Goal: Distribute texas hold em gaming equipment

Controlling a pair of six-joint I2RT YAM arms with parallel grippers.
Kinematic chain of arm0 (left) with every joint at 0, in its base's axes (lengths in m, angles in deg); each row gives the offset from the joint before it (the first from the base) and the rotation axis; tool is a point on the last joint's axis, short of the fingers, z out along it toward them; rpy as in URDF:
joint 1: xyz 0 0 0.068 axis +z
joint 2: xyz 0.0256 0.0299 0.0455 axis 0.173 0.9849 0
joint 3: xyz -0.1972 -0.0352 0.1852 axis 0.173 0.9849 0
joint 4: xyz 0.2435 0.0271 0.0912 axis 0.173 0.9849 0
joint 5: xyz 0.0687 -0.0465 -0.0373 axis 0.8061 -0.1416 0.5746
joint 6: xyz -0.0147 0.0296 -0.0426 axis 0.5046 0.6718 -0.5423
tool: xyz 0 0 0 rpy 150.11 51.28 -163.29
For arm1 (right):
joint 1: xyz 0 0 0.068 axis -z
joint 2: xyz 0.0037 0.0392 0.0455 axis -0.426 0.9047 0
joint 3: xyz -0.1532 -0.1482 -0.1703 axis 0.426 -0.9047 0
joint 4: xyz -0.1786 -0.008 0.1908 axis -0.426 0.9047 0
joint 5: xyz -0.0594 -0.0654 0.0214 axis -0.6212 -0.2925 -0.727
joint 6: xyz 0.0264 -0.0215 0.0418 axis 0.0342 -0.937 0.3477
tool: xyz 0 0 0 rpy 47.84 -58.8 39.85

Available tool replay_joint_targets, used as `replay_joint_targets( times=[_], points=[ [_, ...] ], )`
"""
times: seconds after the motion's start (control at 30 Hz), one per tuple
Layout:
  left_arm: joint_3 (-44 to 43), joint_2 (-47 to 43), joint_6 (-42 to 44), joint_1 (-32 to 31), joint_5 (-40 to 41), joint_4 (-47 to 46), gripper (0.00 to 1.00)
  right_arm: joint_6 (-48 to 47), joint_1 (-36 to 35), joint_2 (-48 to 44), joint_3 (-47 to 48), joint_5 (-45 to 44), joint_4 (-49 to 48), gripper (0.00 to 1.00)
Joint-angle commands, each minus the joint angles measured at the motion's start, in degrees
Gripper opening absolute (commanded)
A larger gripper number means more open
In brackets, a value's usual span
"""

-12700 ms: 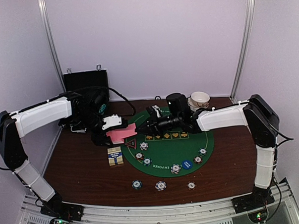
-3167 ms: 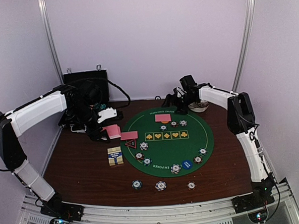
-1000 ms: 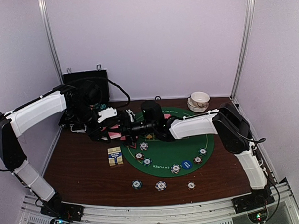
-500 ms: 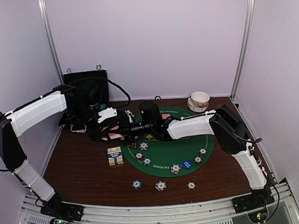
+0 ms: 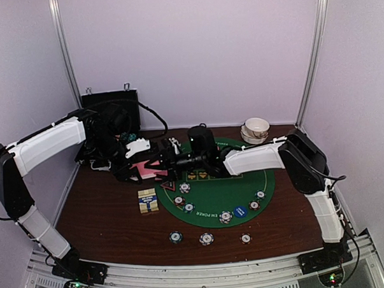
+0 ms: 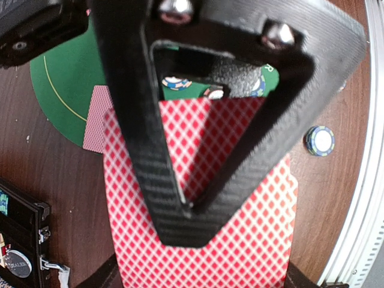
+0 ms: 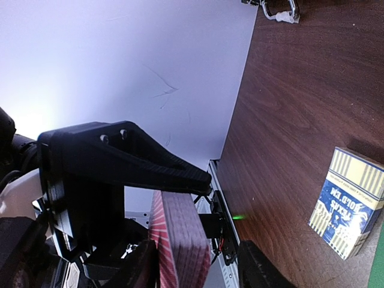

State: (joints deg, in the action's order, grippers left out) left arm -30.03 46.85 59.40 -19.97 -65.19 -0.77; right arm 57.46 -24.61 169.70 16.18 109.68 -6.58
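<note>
At the left gripper [image 6: 183,231]: clamped across the deck of pink-backed cards [image 6: 240,252]; black ribbed finger frame, triangular with a hollow centre, two bolts at its base.
Right gripper [image 7: 198,267]: partly open, straddling the edge of the deck; dark fingers [image 7: 141,264] on either side of the stack, with a clear gap on one side; no grip visible.
Deck position: held over the left part of the wooden table [image 7: 288,120], just off the green felt mat [image 6: 60,90].
Change: about three seconds earlier, right arm at the stacked bowls [image 5: 256,128], far right; now stretched across the mat to the deck, jaws narrower than a second ago; left arm unmoved.
Deck appearance: red diamond lattice on the backs, rounded corners, edges squared into a thick block.
Loose card [image 6: 96,120]: flat, overlapping the mat rim, same back.
Chips [image 5: 206,239]: round, stripe-edged; several on the near arc of the mat, three on bare wood nearer the bases.
Blue disc [image 5: 240,211]: on the mat, near right.
Triangular marker [image 5: 167,183]: black and red, at the left rim of the mat.
Card box [image 7: 351,198]: striped blue and yellow, on wood beside the mat.
</note>
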Motion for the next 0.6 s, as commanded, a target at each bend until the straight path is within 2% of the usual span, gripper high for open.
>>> replay_joint_targets(
  times=[0.0,0.1,0.23,0.4,0.57],
  points=[
    [-1.15,-1.63,-0.05,0.31,-0.99,-0.61,0.00,-2.03,1.13,-3.17,-2.30,-0.24,3.96,0.43],
    [-1.15,-1.58,-0.06,0.31,-1.06,-0.62,0.00,-1.89,1.22,-4.64,-3.11,0.21,3.55,0.41],
    [-1.05,-1.51,-0.05,0.31,-0.97,-0.60,0.00,-0.91,1.23,-6.75,-4.88,0.40,1.48,0.46],
    [-1.14,-1.32,-0.05,0.31,-1.00,-0.64,0.00,0.29,1.42,-8.43,-6.35,0.69,0.02,0.46],
    [-0.99,-1.31,-0.07,0.31,-0.85,-0.64,0.00,0.34,1.40,-10.13,-7.59,0.69,-0.03,0.37]
  ],
)
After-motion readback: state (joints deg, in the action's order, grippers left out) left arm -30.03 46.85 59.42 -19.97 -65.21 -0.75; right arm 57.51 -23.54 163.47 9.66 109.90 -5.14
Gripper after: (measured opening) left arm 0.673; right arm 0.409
